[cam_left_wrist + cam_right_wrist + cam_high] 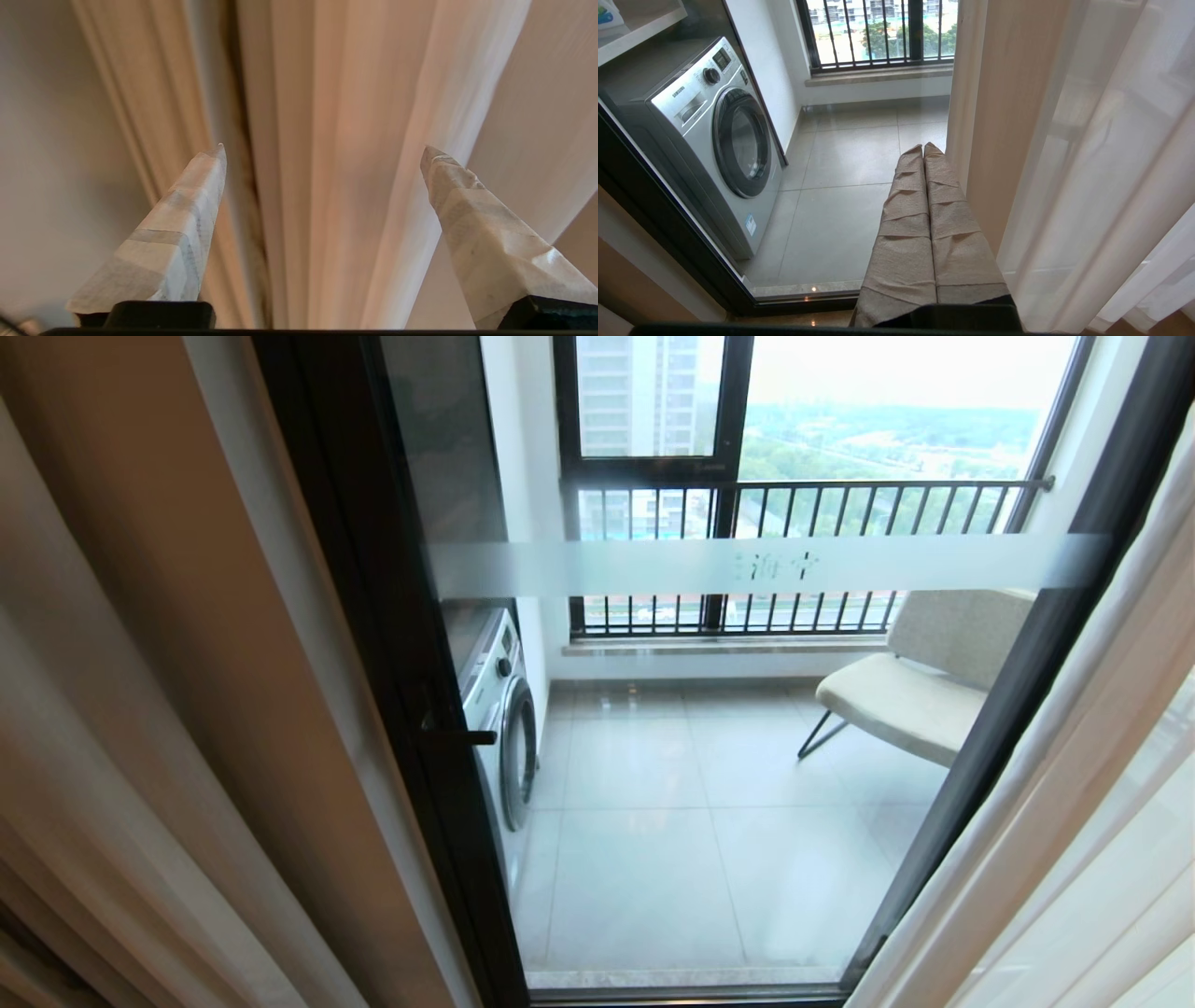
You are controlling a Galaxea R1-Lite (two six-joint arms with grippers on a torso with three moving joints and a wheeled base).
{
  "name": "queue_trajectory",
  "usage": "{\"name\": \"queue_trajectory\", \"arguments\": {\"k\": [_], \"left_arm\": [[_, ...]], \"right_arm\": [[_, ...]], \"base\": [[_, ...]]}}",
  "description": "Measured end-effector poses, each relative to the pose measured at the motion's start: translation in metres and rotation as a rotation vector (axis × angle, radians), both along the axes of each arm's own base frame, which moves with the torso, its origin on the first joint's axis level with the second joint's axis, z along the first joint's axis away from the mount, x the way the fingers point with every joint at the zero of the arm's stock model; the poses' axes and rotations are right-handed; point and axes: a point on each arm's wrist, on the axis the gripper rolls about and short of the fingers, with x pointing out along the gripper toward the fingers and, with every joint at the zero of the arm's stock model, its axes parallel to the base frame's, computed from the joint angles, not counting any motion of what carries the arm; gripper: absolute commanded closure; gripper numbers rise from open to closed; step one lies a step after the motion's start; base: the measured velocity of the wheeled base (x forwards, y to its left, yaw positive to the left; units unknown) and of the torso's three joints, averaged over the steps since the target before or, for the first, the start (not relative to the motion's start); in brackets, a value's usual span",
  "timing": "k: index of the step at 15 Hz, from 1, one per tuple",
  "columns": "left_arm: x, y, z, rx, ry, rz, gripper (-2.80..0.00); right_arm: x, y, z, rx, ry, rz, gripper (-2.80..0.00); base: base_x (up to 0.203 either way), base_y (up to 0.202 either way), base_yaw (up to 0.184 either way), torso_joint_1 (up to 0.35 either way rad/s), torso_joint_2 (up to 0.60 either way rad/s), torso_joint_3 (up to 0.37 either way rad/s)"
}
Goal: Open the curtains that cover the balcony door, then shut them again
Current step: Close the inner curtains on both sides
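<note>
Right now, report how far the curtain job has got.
Opening looks done: the balcony door shows uncovered, with the curtains bunched at either side. In hand: the left claw is open, facing the beige folds without gripping them. The right claw is shut, idle. Left: drawing them closed again.

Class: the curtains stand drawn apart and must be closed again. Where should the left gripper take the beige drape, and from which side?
Grip one vertical pleat of the beige drape, probably head-on: the open left gripper already faces the folds, whose ridges run lengthwise between its fingers.

You see curtains left and right of balcony door; behind glass, washer left, chair right.
</note>
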Motion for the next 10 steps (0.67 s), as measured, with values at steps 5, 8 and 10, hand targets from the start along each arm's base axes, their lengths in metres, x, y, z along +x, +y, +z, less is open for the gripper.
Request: {"name": "queue_trajectory", "arguments": {"k": [5,8,10], "left_arm": [[0.040,0.021,0.007,0.041,-0.077,-0.031,-2.80],[0.058,0.029,0.007,0.046,-0.082,-0.066,-2.80],[0.068,0.036,0.008,0.061,-0.107,-0.064,-2.80]], "right_arm": [[0.000,0.000,0.000,0.000,0.000,0.000,0.00],[0.000,0.000,0.000,0.000,0.000,0.000,0.00],[0.000,0.000,0.000,0.000,0.000,0.000,0.00]], "base": [[0.000,0.000,0.000,0.000,0.00,0.000],[0.000,0.000,0.000,0.000,0.00,0.000],[0.000,0.000,0.000,0.000,0.00,0.000]]}}
